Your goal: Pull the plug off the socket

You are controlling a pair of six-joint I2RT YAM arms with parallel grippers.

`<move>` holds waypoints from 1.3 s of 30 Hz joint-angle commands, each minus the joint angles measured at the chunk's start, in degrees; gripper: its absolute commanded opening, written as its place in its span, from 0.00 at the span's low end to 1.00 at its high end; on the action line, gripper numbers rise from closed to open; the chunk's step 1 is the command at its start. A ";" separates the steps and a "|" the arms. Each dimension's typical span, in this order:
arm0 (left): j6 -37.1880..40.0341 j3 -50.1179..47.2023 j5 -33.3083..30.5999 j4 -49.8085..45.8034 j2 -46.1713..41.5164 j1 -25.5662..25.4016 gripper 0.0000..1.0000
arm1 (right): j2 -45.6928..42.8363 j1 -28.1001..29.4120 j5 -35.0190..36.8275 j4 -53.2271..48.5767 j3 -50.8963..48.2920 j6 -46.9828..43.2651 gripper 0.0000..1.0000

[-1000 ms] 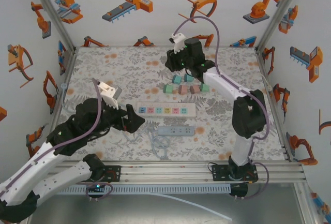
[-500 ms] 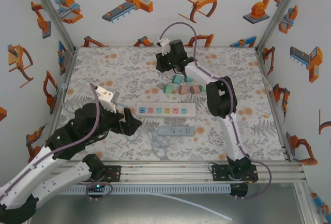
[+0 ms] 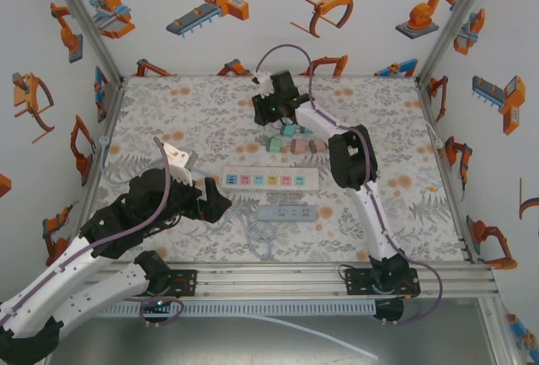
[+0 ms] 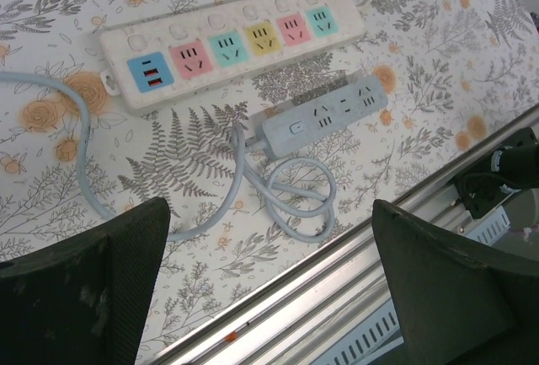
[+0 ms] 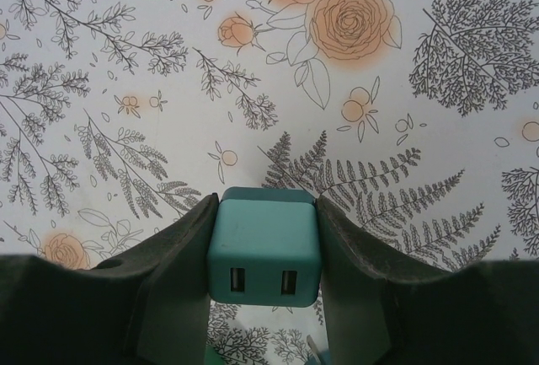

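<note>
My right gripper is shut on a teal cube plug with two slots on its face, held above the floral table. From above, the right gripper hangs over the far middle of the table. The white socket strip with coloured outlets lies mid-table, and its outlets stand empty in the left wrist view. My left gripper is open just left of the strip's end. Between its dark fingers there are only the table and the front rail.
Several loose coloured plug cubes lie beyond the strip. A small grey power strip with a coiled cable sits near the front edge. The aluminium rail runs along the near side. Patterned walls enclose the table.
The right arm has swung left across the back of the table, still gripping the plug. The left arm has shifted slightly and stays open.
</note>
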 commanded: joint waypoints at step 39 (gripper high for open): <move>15.34 -6.30 -43.16 9.62 2.96 1.15 0.97 | -61.97 -1.09 36.63 27.54 -60.32 2.95 0.84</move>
